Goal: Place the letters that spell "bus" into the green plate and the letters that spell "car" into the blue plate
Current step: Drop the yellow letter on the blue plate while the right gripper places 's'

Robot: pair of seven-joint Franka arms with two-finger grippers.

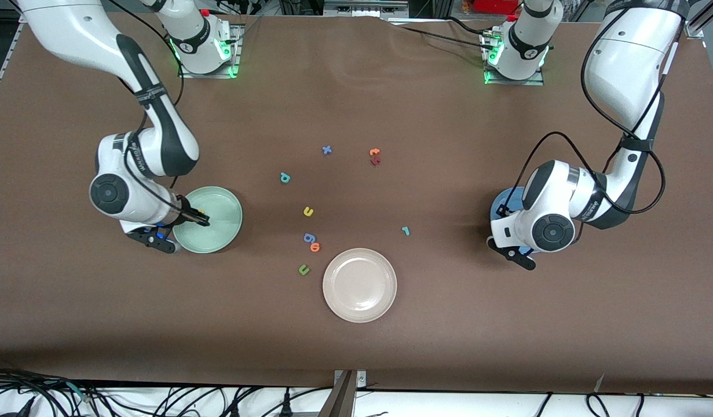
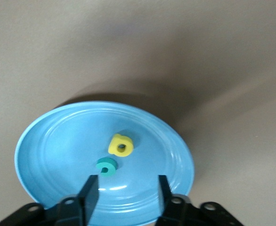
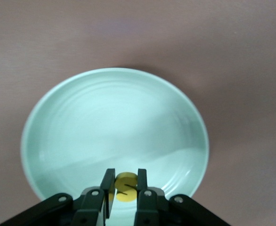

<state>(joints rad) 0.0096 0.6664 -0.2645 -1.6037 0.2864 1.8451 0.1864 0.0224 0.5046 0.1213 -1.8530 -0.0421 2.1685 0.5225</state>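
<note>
My right gripper [image 3: 126, 186] is shut on the yellow "s" [image 3: 126, 187] low over the pale green plate [image 3: 109, 117], near that plate's middle. Over the blue plate [image 2: 58, 141] my left gripper [image 2: 126, 188] stands open with nothing between its fingers. A yellow "a" [image 2: 121, 144] and a teal "c" [image 2: 106, 166] lie in that plate, which the left arm mostly covers in the front view [image 1: 498, 204]. On the table lie the teal "b" [image 1: 285, 177], the yellow-orange "u" [image 1: 308, 211] and the teal "r" [image 1: 406, 230].
A beige plate [image 1: 359, 284] sits nearest the front camera. Beside it lie a blue "g" [image 1: 309, 237], an orange letter [image 1: 315, 247] and a green "u" [image 1: 303, 269]. Toward the bases are a blue "x" [image 1: 326, 150] and orange [image 1: 375, 152] and dark red [image 1: 375, 161] letters.
</note>
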